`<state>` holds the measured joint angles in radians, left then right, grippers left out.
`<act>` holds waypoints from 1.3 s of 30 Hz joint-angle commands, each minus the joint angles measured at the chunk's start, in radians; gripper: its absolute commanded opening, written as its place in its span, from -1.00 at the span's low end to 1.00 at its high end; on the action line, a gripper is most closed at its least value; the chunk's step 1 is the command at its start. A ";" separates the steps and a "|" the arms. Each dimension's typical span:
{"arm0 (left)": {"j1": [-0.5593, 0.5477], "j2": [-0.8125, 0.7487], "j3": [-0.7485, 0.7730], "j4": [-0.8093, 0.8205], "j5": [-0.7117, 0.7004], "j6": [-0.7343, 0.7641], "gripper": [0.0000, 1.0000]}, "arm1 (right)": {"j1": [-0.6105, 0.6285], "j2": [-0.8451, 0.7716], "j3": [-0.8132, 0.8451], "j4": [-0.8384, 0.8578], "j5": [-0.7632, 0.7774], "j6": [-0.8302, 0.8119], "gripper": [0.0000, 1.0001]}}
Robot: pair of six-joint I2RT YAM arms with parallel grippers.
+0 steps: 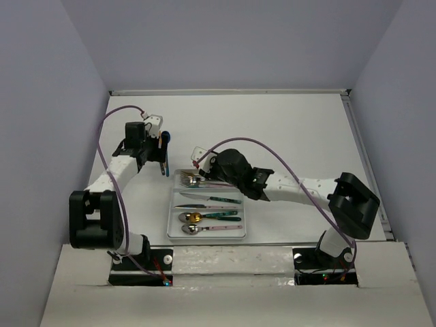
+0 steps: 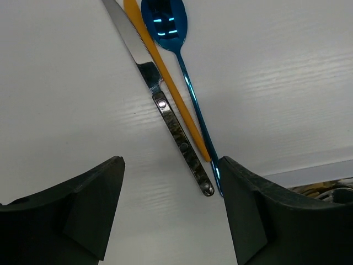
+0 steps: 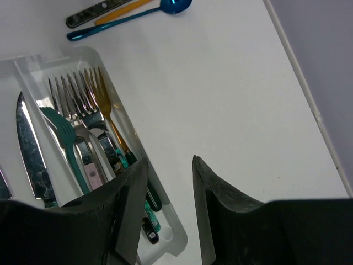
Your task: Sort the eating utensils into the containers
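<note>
Three loose utensils lie side by side on the table left of the tray: a silver knife with a dark handle (image 2: 176, 132), a yellow-orange one (image 2: 165, 83) and a blue spoon (image 2: 165, 22). My left gripper (image 2: 170, 165) is open and empty right above their handle ends; it also shows in the top view (image 1: 161, 150). The white tray (image 1: 174, 235) holds several forks (image 1: 194, 180) in its far compartment, two knives (image 1: 208, 199) in the middle one, and two spoons (image 1: 204, 218) in the near one. My right gripper (image 3: 169, 163) is open and empty above the tray's far edge (image 3: 83, 52).
White walls enclose the table on three sides. A raised white ledge (image 1: 225, 266) runs along the near edge by the arm bases. The right arm's purple cable (image 1: 272, 153) arches over the tray area.
</note>
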<state>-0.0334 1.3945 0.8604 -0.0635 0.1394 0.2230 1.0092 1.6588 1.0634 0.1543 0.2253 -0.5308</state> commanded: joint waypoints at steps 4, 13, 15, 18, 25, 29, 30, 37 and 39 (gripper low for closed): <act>-0.008 0.147 0.107 0.048 -0.097 -0.045 0.48 | 0.008 -0.070 -0.060 0.139 -0.006 0.115 -0.14; -0.011 0.307 0.160 0.056 -0.094 -0.066 0.34 | 0.008 -0.076 -0.085 0.134 0.005 0.144 -0.15; -0.011 0.328 0.164 0.056 -0.078 -0.077 0.33 | 0.008 -0.074 -0.088 0.134 0.012 0.143 -0.15; -0.010 0.363 0.186 0.083 -0.102 -0.089 0.21 | 0.008 -0.074 -0.091 0.133 0.022 0.144 -0.16; -0.008 0.403 0.181 0.088 -0.129 -0.079 -0.10 | 0.008 -0.085 -0.103 0.131 0.031 0.141 -0.16; -0.002 0.396 0.160 0.087 -0.129 -0.067 -0.15 | 0.008 -0.085 -0.102 0.131 0.031 0.135 -0.16; 0.001 0.396 0.155 0.087 -0.129 -0.065 -0.15 | 0.008 -0.083 -0.103 0.131 0.032 0.134 -0.16; 0.078 0.417 0.134 0.074 -0.101 -0.048 -0.55 | 0.008 -0.091 -0.094 0.117 0.039 0.141 -0.16; 0.133 0.419 0.135 0.093 -0.074 -0.076 -0.83 | 0.008 -0.097 -0.088 0.108 0.032 0.153 -0.16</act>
<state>0.0032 1.8000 1.0206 0.0280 0.0509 0.1581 1.0092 1.5990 0.9649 0.2356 0.2493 -0.3992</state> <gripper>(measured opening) 0.191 0.421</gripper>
